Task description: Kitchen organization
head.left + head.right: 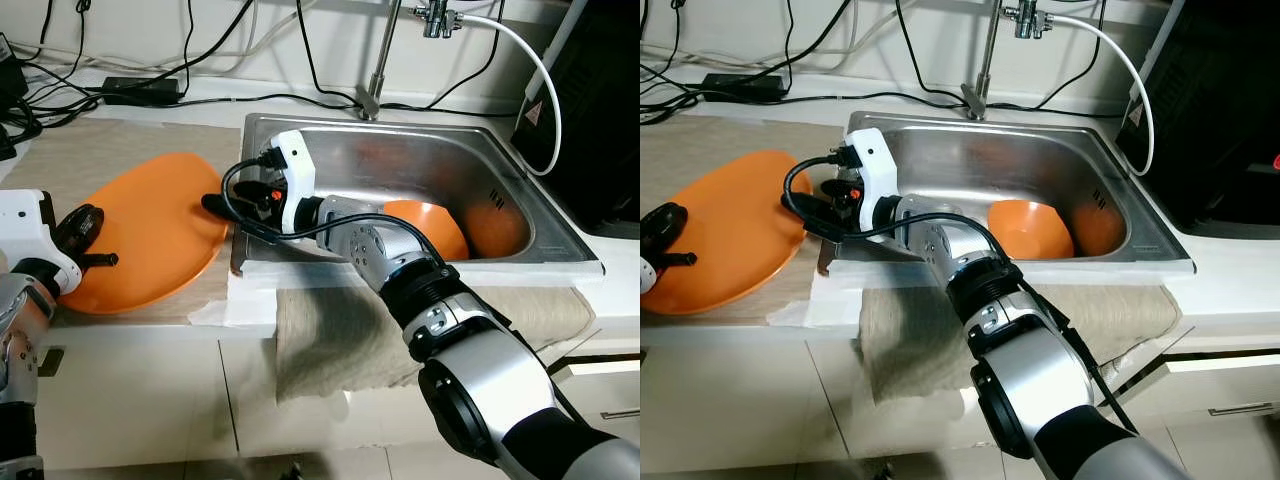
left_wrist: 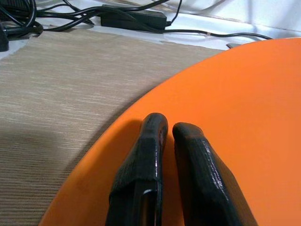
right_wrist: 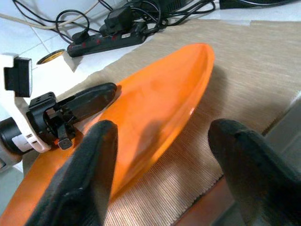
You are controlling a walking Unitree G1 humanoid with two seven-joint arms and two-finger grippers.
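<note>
The orange plate (image 1: pixel 150 235) is lying on the desk's mat just beside the sink (image 1: pixel 520 215). The left end effector (image 2: pixel 169 136), fingers together, is resting on it; the right end effector (image 3: pixel 162 155) is hovering apart at its sink-side edge. Next likely: closing on that rim.

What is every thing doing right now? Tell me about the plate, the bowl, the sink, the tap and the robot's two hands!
Orange plate: tilted on the beige mat, one edge lifted.
Orange bowl: tipped on its side in the sink.
Sink: no water in it.
Tap: off, nothing running.
Left end effector: fingers closed, on the plate.
Right end effector: open, at the plate's edge nearest the sink.
</note>
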